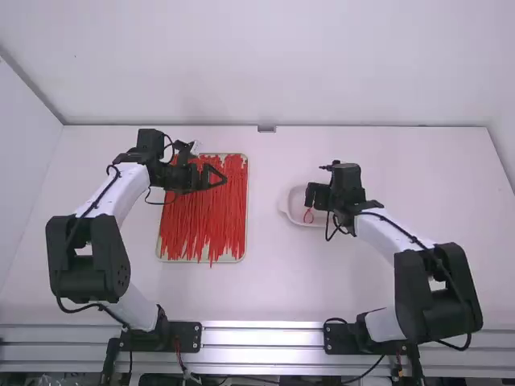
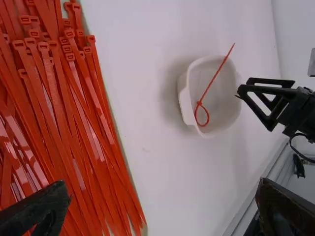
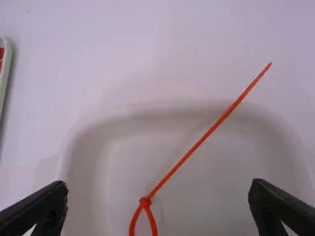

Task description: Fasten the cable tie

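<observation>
here the looped cable tie (image 2: 216, 73) lies in a bowl (image 2: 183, 96).

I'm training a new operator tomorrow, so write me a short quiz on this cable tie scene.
1. True or false: the looped cable tie lies in the white bowl.
2. The left claw hovers over: A the bowl, B the tray of loose ties, C bare table.
3. Fill in: the right claw is ____ (open or shut).

Key: 1 true; 2 B; 3 open.
</observation>
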You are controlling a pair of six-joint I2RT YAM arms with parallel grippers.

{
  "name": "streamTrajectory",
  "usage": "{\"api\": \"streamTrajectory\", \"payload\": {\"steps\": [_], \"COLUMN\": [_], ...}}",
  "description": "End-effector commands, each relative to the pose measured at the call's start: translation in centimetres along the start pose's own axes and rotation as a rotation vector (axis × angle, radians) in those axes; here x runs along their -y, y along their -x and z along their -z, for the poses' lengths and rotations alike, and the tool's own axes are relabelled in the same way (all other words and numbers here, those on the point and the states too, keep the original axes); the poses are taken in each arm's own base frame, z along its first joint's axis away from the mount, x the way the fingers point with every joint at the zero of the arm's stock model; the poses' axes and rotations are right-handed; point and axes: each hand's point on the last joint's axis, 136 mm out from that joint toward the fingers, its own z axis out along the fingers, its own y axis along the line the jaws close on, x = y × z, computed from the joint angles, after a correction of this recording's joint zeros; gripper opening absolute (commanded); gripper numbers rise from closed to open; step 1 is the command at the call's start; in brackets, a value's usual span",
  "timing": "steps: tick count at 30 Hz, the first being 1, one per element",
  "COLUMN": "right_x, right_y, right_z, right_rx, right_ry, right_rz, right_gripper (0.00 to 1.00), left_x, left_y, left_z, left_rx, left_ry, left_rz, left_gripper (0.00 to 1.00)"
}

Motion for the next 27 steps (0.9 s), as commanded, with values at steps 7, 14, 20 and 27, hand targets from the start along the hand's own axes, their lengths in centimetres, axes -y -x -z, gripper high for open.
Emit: {"api": "streamTrajectory", "payload": {"steps": [7, 14, 20, 27], "right_x": [-1.0, -0.9, -1.0, -1.2], "right_y": [3.1, 4.1, 4.7, 5.0], "right_z": [3.5, 5.9, 7.3, 8.6], "right_rx": [0.098, 0.149, 0.178, 0.201], "right_ry": [0.026, 0.008, 0.011, 0.017], "right_rz": [0.007, 0.008, 0.008, 0.009], "right_gripper": [0.98, 0.98, 0.98, 0.98], "left_x": [1.6, -1.5, -1.3, 0.6], "left_y": [1.2, 2.3, 2.4, 3.1], "left_z": [1.0, 0.9, 1.0, 2.6], "left_rx": [0.043, 0.074, 0.081, 0.126], "left_ry": [-0.014, 0.203, 0.230, 0.227], "left_rz": [-0.095, -0.063, -0.085, -0.168], "left_gripper": [0.99, 0.99, 0.99, 0.99]}}
